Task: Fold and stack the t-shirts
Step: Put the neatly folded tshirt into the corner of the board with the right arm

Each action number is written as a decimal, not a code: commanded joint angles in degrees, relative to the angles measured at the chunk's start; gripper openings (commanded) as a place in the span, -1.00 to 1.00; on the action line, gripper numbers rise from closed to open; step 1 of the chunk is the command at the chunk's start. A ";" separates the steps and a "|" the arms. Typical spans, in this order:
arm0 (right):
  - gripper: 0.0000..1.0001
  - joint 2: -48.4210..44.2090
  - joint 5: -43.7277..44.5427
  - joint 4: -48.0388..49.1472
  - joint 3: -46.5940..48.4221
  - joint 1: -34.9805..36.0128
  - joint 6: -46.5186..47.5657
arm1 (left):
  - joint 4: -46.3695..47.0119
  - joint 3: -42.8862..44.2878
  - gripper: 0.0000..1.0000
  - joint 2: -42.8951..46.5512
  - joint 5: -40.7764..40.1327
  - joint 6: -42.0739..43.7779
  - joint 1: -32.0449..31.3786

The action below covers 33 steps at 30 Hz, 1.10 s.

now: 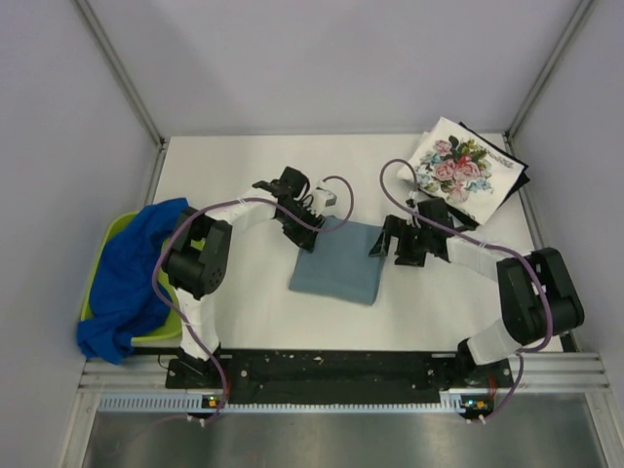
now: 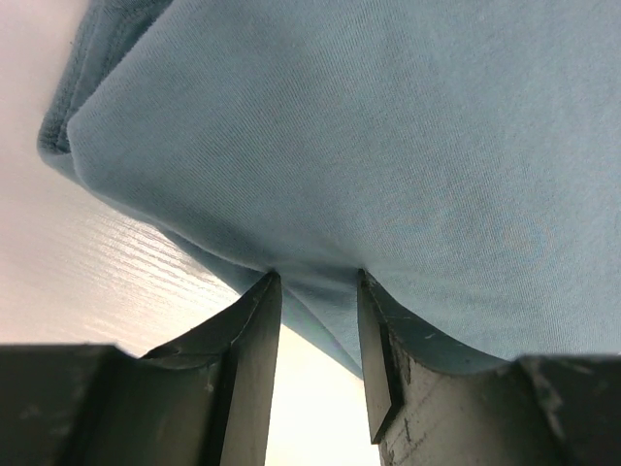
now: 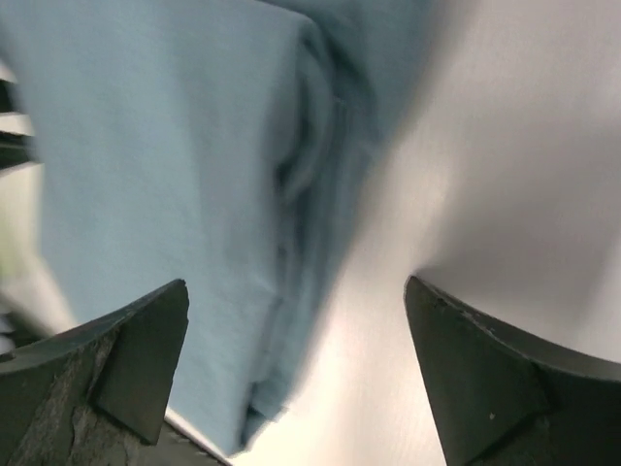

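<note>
Grey-blue shirt (image 1: 336, 265), folded, at the centre of the surface. Left gripper (image 1: 300, 234), jaws narrowly apart, touches its far-left corner. Right gripper (image 1: 383, 241), wide open, straddles its right edge. If you close on the top layer alone, lifting will likely undo the fold.

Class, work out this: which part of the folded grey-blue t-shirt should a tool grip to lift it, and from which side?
Grip the right edge of the grey-blue t-shirt, where the right wrist view shows the folded layers bunched thick. Probably come in low from the right, one finger under; the right tool stands open there.
</note>
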<state>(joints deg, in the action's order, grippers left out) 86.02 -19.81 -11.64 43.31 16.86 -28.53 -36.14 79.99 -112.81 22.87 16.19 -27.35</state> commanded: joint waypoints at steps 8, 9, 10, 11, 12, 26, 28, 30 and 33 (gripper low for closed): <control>0.71 12.50 -13.75 28.84 -5.68 -2.18 -11.80 | 1.51 -0.88 -0.17 -0.21 -1.16 -0.28 0.02; 0.67 12.86 -14.20 30.95 -6.48 -2.53 -12.76 | 1.60 -0.97 -0.17 -0.13 -1.60 -0.28 0.11; 0.59 12.95 -14.37 33.32 -7.35 -2.97 -14.17 | 1.77 -1.06 -0.17 -0.21 -1.95 -0.10 0.02; 0.51 13.03 -14.64 35.26 -8.06 -3.15 -15.05 | 1.78 -0.97 -0.17 -0.39 -2.22 -0.10 0.02; 0.46 13.30 -15.16 36.93 -8.41 -3.33 -15.41 | 1.78 -0.97 -0.17 -0.39 -2.31 -0.01 0.11; -1.00 17.00 -20.45 49.01 -6.93 -3.24 -21.13 | 0.63 1.66 -0.16 -0.39 -3.01 1.13 0.63; -1.00 15.50 -18.96 44.71 -5.35 -2.71 -18.16 | 0.28 2.01 -0.10 1.01 -3.53 1.57 1.68; -1.00 13.05 -15.01 37.69 -3.16 -1.66 -13.41 | 0.02 2.45 0.00 2.94 -4.32 2.27 2.83; -1.00 9.70 -6.93 26.27 1.76 0.18 -4.19 | -1.03 3.16 0.10 5.49 -5.91 3.85 4.50</control>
<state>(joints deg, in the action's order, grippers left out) 102.04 -35.66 26.30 37.91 14.57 -44.71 -36.51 80.29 -112.86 19.53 17.39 -25.50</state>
